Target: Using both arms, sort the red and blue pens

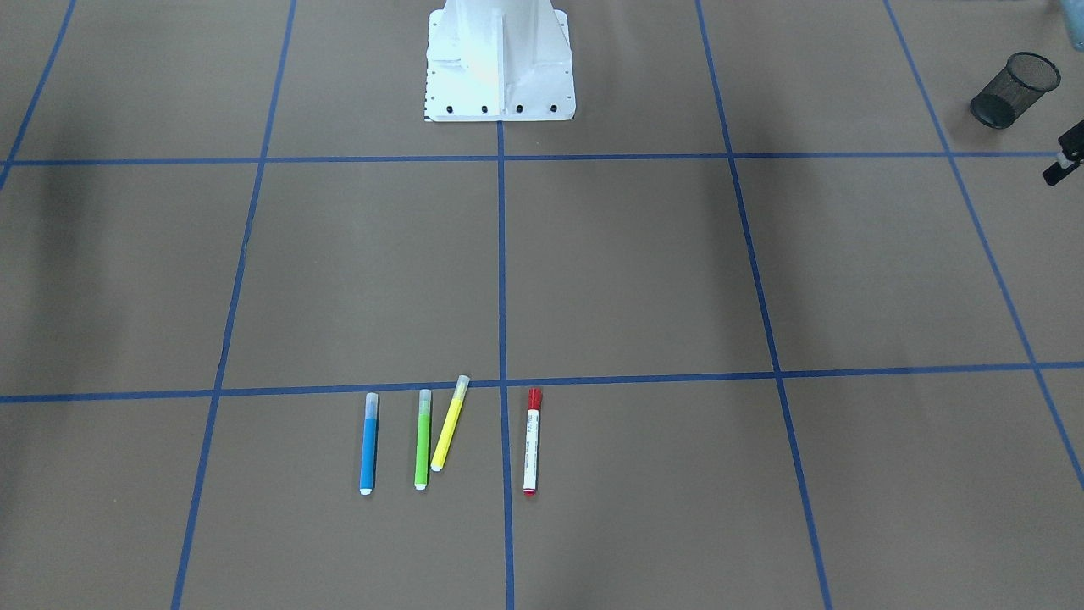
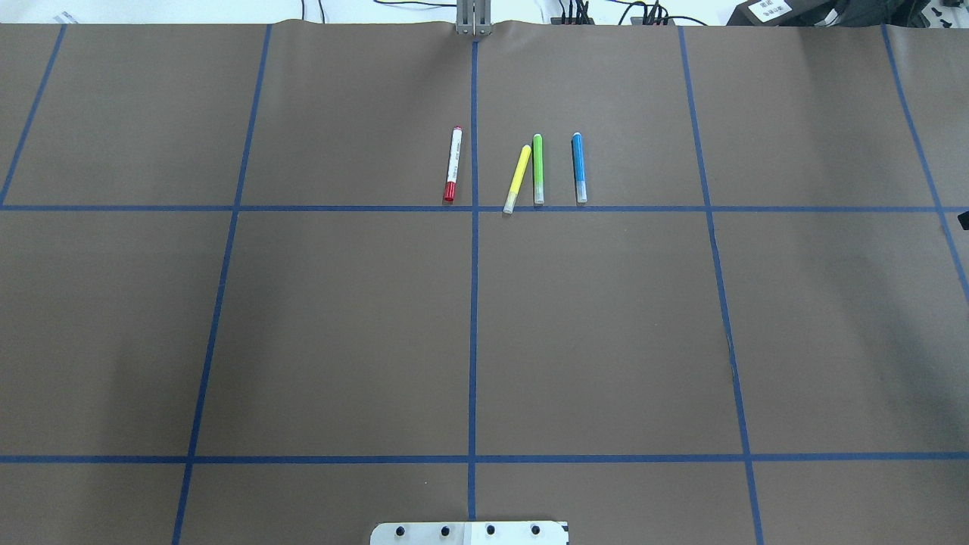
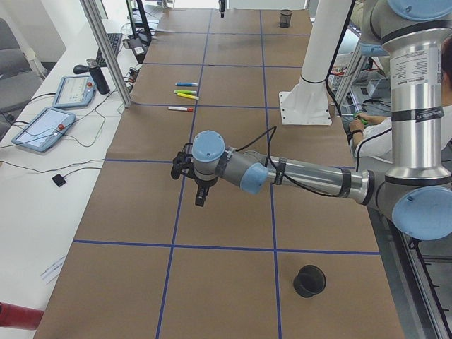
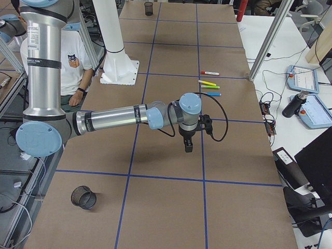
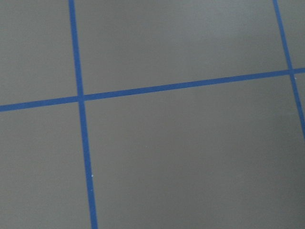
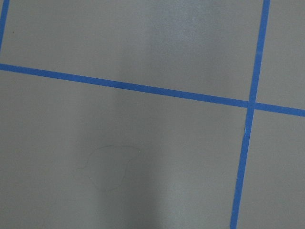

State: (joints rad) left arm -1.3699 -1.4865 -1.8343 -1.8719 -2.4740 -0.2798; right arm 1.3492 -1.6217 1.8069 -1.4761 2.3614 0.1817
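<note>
The red pen (image 1: 531,440) (image 2: 453,163), white-barrelled with a red cap, lies at the far middle of the table. The blue pen (image 1: 368,442) (image 2: 578,166) lies in the same row, with two other markers between them. My left gripper (image 3: 200,200) hangs high over the table toward the robot's left end, far from the pens. My right gripper (image 4: 188,147) hangs the same way toward the right end. Only the side views show their fingers, and both grippers are wide open. Both wrist views hold only brown paper and blue tape lines.
A green marker (image 1: 422,440) and a yellow marker (image 1: 449,424) lie between the two pens. One black mesh cup (image 1: 1014,89) (image 3: 309,280) stands at the left end, another (image 4: 83,197) at the right end. The white pedestal (image 1: 500,76) stands mid-table. A seated person (image 4: 72,67) is behind the robot.
</note>
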